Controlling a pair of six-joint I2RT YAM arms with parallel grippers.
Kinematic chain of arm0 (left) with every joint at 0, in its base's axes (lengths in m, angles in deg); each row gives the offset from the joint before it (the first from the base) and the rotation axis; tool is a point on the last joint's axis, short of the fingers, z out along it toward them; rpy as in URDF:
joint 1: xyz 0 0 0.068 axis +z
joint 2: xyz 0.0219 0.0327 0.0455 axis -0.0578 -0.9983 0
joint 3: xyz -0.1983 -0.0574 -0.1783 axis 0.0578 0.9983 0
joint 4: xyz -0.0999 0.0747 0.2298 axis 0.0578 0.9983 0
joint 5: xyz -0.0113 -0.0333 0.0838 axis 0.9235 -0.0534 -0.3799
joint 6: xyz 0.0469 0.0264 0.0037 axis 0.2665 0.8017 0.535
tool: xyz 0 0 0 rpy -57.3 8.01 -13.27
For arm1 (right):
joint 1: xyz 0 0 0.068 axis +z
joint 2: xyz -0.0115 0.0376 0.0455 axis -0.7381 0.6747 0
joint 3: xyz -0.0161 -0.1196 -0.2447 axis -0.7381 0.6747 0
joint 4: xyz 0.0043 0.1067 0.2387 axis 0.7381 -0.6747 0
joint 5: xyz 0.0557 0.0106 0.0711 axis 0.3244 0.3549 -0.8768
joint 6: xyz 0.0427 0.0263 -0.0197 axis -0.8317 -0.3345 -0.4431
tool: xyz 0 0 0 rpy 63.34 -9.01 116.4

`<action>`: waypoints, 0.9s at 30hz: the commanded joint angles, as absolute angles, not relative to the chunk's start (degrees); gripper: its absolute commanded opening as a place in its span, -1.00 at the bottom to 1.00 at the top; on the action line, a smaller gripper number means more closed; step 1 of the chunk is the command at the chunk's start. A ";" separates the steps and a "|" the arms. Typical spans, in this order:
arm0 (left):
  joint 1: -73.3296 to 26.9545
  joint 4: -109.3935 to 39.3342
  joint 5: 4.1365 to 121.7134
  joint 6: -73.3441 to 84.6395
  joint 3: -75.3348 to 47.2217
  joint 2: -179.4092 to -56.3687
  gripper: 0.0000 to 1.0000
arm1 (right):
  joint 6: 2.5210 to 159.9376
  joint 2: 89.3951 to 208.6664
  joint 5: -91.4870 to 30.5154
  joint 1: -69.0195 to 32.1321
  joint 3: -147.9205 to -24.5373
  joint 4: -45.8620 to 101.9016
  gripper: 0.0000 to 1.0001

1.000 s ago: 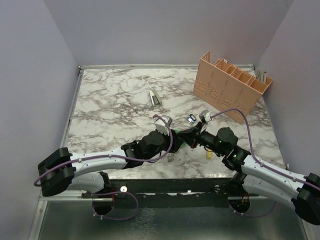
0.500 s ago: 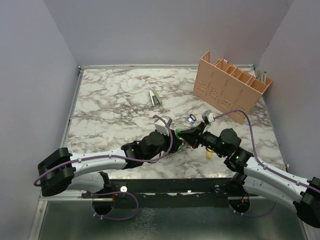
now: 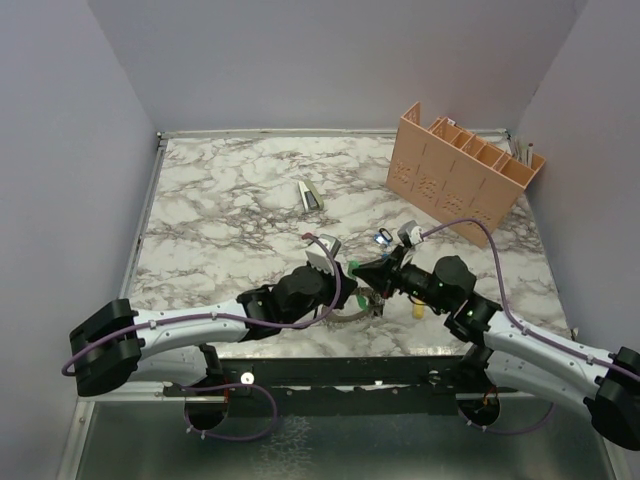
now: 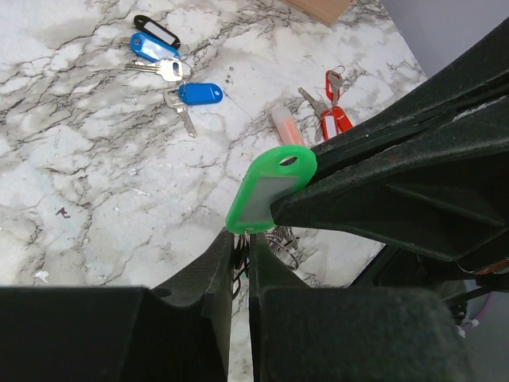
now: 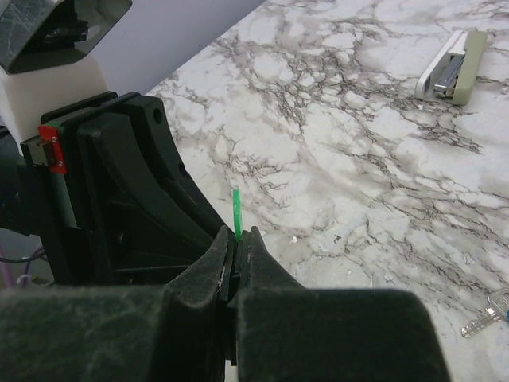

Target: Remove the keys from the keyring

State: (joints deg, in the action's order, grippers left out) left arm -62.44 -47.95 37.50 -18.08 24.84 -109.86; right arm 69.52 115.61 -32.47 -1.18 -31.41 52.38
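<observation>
item: left claw (image 4: 241, 267), narrowed from half-wide to a slit, apparently pinching the keyring (image 3: 347, 317) well above the counter (image 3: 230, 200). right claw (image 5: 237, 239) unchanged, clamped on green-tagged key (image 4: 266, 195). both ends gripped; separation looks ready to begin.

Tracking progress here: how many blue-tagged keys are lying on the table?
2. One blue key lies beside the black tag, the second blue key close beside it. Others may be hidden from view.
</observation>
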 commanded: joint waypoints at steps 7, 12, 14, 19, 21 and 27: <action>-61.44 -50.14 36.23 -18.97 27.29 -109.07 -1.00 | 68.92 115.71 -29.20 -1.16 -33.75 49.31 -0.58; -60.90 -50.42 36.45 -19.94 27.94 -108.55 -1.00 | 69.53 111.48 -27.54 -1.16 -32.71 44.19 -0.21; -60.77 -50.50 36.51 -20.04 28.05 -108.36 -1.00 | 69.11 109.86 -29.09 -1.18 -31.31 43.17 -0.21; -60.54 -50.76 36.71 -20.30 28.42 -108.09 -1.00 | 67.41 108.11 -33.26 -1.23 -27.38 42.71 -0.22; -60.50 -50.83 36.72 -20.38 28.41 -108.04 -1.00 | 66.63 108.51 -34.93 -1.17 -26.06 44.37 -0.25; -60.50 -51.03 36.99 -20.48 28.41 -108.05 -1.00 | 65.46 113.98 -37.87 -1.16 -26.57 48.39 -0.29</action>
State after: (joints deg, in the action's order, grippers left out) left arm -60.78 -49.35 37.25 -20.05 27.94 -109.22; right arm 66.77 111.43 -34.44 -1.18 -25.95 45.48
